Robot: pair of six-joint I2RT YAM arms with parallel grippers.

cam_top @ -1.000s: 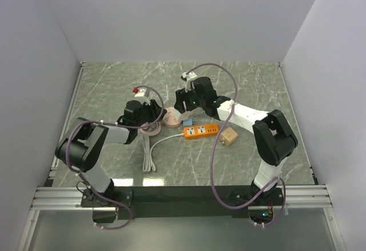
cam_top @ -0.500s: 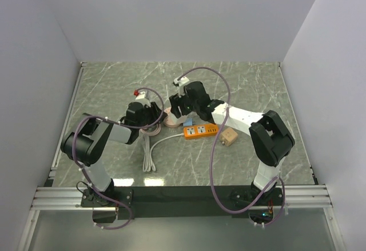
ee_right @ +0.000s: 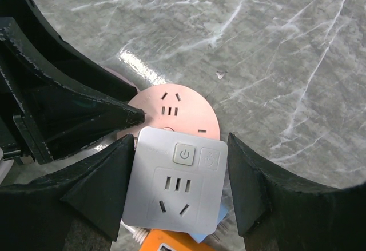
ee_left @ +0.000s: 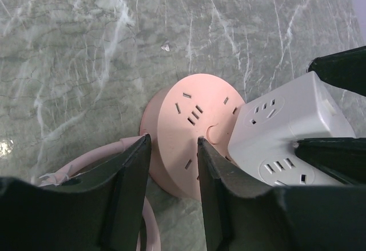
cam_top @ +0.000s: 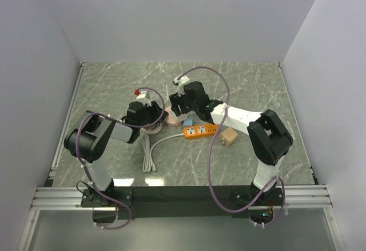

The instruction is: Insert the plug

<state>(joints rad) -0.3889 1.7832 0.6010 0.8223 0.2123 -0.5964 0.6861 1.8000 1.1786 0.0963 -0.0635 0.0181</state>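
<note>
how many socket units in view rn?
3: pink round socket hub at centre; white cube socket block held by right gripper at the hub's edge; orange rectangular power strip just right of them. Beyond it, small tan block: too small to tell.

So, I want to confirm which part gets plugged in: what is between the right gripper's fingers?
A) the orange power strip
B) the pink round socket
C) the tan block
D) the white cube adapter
D: in the right wrist view the white cube adapter sits clamped in the right gripper.
</note>
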